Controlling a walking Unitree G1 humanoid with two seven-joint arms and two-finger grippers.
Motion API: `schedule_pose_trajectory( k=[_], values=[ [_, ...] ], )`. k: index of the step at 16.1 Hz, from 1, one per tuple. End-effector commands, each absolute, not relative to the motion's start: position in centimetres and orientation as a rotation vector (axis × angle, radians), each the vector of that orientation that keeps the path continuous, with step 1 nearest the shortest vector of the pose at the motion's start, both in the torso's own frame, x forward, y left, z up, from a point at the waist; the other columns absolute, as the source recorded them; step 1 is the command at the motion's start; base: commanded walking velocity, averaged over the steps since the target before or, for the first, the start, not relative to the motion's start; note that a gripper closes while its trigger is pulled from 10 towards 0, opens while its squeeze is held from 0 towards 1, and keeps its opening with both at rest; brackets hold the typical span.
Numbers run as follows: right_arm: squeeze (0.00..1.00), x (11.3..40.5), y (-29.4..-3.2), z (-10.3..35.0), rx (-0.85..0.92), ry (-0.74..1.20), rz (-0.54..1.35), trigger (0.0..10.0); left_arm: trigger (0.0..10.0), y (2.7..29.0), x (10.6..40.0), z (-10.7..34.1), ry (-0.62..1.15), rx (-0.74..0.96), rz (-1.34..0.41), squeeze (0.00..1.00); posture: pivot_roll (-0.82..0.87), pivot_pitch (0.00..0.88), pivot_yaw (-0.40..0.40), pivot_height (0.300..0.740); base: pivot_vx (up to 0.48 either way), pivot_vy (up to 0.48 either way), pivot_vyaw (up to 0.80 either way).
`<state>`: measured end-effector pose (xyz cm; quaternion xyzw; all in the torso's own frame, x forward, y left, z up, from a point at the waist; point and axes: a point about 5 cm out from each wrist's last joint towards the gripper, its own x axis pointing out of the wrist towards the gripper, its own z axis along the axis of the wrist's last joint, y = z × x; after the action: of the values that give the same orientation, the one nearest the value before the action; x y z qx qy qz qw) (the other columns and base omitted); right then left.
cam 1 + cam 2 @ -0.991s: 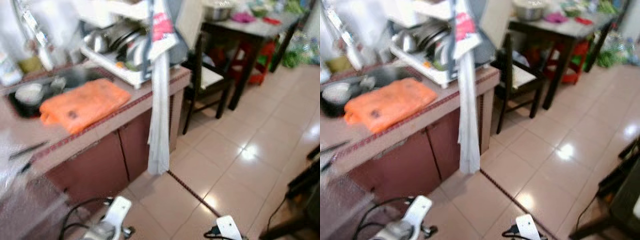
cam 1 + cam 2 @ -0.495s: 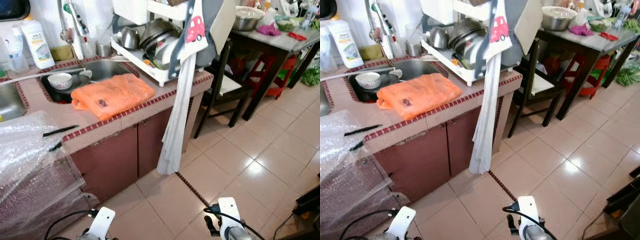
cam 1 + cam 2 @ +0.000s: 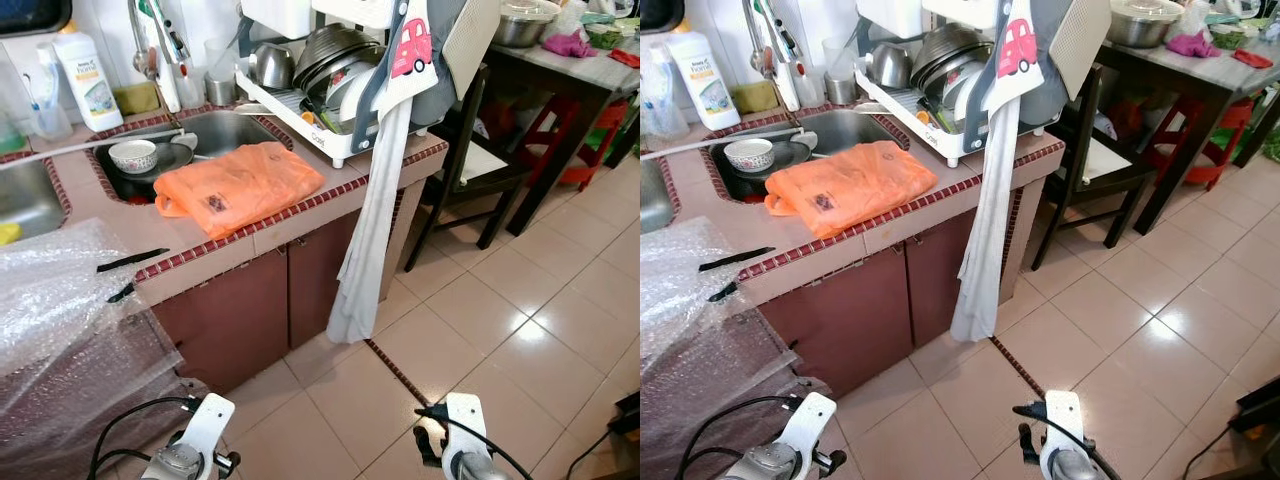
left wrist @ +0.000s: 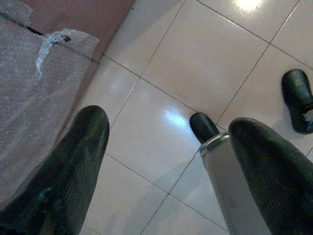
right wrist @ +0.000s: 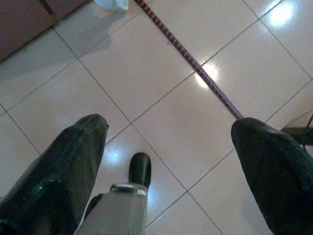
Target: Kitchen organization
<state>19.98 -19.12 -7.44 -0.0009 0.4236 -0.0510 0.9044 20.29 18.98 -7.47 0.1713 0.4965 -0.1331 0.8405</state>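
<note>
An orange plastic bag [image 3: 240, 183] lies on the tiled counter [image 3: 195, 268] beside the sink [image 3: 215, 130]. A small bowl [image 3: 133, 155] sits in the sink on a dark pan. A white dish rack [image 3: 325, 90] full of pots and plates stands at the counter's right end, with a long pale cloth [image 3: 372, 230] hanging off it toward the floor. Both arms hang low over the floor tiles. My left gripper [image 4: 171, 122] is open with nothing in it. My right gripper [image 5: 171, 125] is also open and holds nothing.
Bubble wrap [image 3: 60, 320] covers the counter's near left end, with two black utensils [image 3: 125, 262] by it. A detergent bottle [image 3: 88, 78] stands behind the sink. A dark chair [image 3: 480, 165] and a table [image 3: 570, 70] with a red stool stand to the right.
The camera has swung and steadied: the picture was blurred one second ago and is sharp now. The counter sits further right in the picture. Both arms still hang low.
</note>
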Motion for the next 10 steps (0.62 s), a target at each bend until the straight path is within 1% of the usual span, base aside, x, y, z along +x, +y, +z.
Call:
schedule_pose_trajectory(
  k=[1,3,7,10],
  values=[
    [0.00,19.52,-19.40,-7.66,0.014,0.887,-0.134,10.0,10.0,18.59,20.91,-7.16,1.031,0.359,-0.303,0.00,-0.04,0.000,0.023,0.740,0.000,0.000,0.00],
    [0.00,19.24,-19.47,-7.79,0.025,0.893,-0.150,10.0,10.0,18.49,21.13,-7.05,1.032,0.394,-0.334,0.00,-0.05,0.000,0.033,0.740,0.000,0.000,0.00],
    [0.00,19.05,-19.50,-7.88,0.029,0.894,-0.157,10.0,10.0,17.98,21.77,-6.72,1.020,0.396,-0.362,0.00,-0.07,0.000,0.043,0.740,0.000,0.000,0.00],
    [0.00,18.79,-19.63,-7.98,0.017,0.900,-0.156,10.0,10.0,17.80,21.73,-6.75,1.019,0.396,-0.376,0.00,-0.07,0.000,0.042,0.740,0.000,-0.242,0.00]
  ],
)
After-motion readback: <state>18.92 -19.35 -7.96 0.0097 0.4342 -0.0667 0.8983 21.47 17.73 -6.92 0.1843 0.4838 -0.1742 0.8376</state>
